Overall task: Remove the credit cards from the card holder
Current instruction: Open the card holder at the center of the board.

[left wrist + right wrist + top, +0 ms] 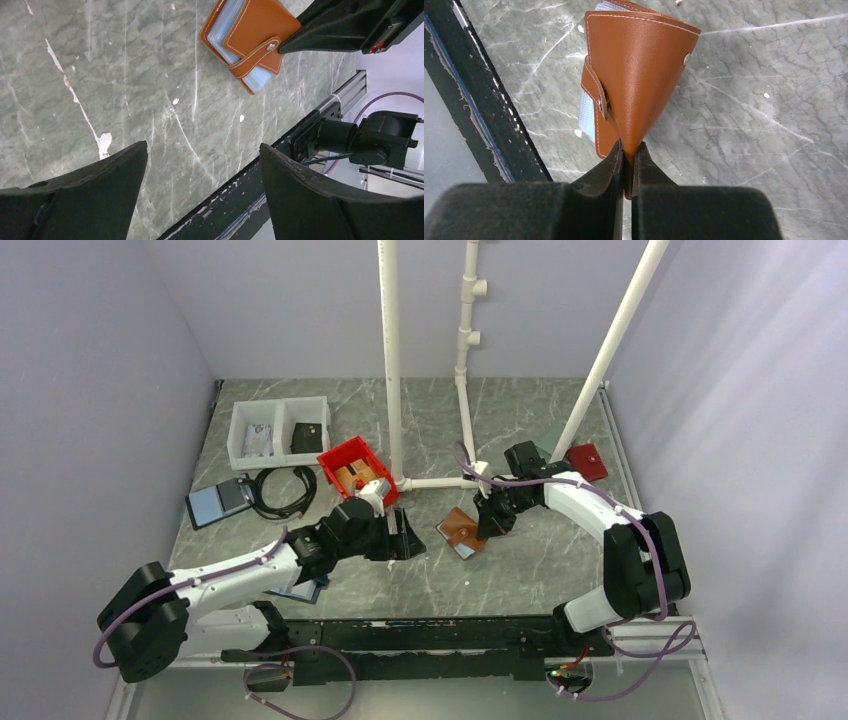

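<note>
The brown card holder (460,532) lies on the marble table between the two arms, its strap with a snap across the front. My right gripper (628,147) is shut on the edge of the card holder (639,65), lifting that cover up off the table. Pale blue sleeves (222,31) show at the card holder's (255,27) open side; I cannot make out the credit cards themselves. My left gripper (202,146) is open and holds nothing, low over bare table a short way left of the holder. From above, the left gripper (405,538) points toward the right gripper (488,527).
A red bin (357,468), a white two-compartment tray (280,430), a black cable coil (285,490) and a blue-grey folder (218,503) sit at the back left. A dark red wallet (587,460) lies at the back right. White pipes (390,360) rise mid-table. A black rail (430,635) runs along the near edge.
</note>
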`<state>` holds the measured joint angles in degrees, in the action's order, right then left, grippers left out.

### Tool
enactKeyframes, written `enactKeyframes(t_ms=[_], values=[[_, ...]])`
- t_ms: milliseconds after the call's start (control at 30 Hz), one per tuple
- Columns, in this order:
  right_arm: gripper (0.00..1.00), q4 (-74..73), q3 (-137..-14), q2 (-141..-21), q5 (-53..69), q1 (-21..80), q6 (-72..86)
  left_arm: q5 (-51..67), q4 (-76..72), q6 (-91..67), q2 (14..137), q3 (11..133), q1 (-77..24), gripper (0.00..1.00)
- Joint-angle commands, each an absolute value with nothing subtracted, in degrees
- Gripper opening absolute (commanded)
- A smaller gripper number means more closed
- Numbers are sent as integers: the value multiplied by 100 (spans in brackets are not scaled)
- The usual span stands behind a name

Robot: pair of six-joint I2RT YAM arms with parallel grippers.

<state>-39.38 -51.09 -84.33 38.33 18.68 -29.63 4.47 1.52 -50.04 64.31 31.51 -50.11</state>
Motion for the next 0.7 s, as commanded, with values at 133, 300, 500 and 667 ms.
enactKeyframes(t_ms=[133,300,500,667], values=[[1,-3823,-5299,-8510,4175,1879,-2881,69,-181,-5000,6798,3327,-5153,87],[1,-3832,-5317,-8539,4184,1885,-2873,-219,121,-5218,6998,3514,-5223,86],[1,-3841,-5326,-8567,4225,1898,-2863,-562,647,-5391,7440,4074,-5422,86],[1,-3876,-5352,-8621,4263,1940,-2871,-971,638,-5381,7811,4383,-5669,81]])
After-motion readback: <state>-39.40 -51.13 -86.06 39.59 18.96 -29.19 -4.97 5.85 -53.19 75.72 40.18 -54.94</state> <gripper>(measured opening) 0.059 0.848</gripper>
